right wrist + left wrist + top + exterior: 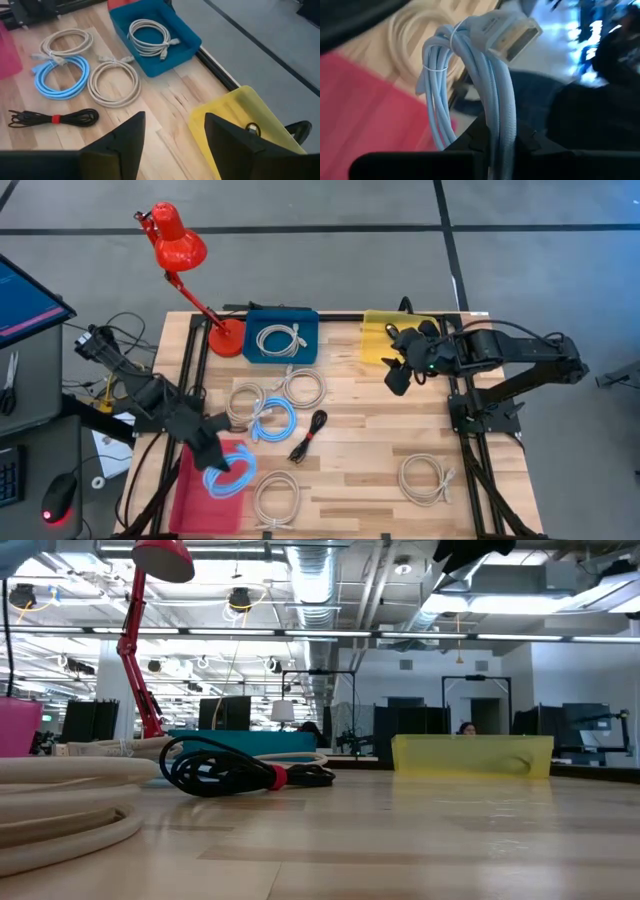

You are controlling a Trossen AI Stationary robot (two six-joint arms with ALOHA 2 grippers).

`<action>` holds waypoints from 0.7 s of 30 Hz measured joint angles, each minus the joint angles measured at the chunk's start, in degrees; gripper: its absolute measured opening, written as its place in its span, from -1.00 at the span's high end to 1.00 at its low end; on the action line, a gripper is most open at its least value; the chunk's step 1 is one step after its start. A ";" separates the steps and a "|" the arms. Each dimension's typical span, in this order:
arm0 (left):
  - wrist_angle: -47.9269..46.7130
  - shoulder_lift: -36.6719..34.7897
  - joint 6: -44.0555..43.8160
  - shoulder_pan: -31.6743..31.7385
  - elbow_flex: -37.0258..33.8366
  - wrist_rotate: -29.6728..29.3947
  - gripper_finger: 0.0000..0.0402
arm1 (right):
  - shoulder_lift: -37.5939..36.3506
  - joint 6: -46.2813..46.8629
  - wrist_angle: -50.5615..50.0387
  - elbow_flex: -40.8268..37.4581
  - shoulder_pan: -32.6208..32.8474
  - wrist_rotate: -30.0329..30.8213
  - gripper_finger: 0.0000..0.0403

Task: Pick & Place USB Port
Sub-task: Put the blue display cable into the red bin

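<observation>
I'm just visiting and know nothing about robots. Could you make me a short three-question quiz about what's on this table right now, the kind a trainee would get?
1. True or false: the left gripper is shut on a light blue cable above the pink tray.
2. Which container holds a coiled white cable? A) blue bin B) yellow bin C) pink tray
3. Fill in: the black cable on the table is bound with a ___ tie.

Key: 1 true; 2 A; 3 red. The right gripper waits open near the yellow bin.
</observation>
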 joint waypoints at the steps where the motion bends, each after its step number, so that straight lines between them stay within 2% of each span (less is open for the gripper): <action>1: -0.62 0.32 -0.22 -0.96 0.00 -0.03 0.84 | 0.32 0.01 0.13 0.00 -0.08 0.03 0.04; 6: -7.37 2.03 -3.46 -4.33 0.02 0.29 0.84 | 1.19 0.00 0.26 0.02 -0.10 -0.02 0.08; 10: -14.29 4.45 -6.46 -6.51 0.00 3.14 0.84 | 2.34 0.00 0.04 -0.10 -0.10 -0.29 0.10; 21: -14.29 9.93 -6.40 -7.75 0.00 5.12 0.84 | 4.66 -0.02 -1.17 0.00 -0.10 -0.26 0.11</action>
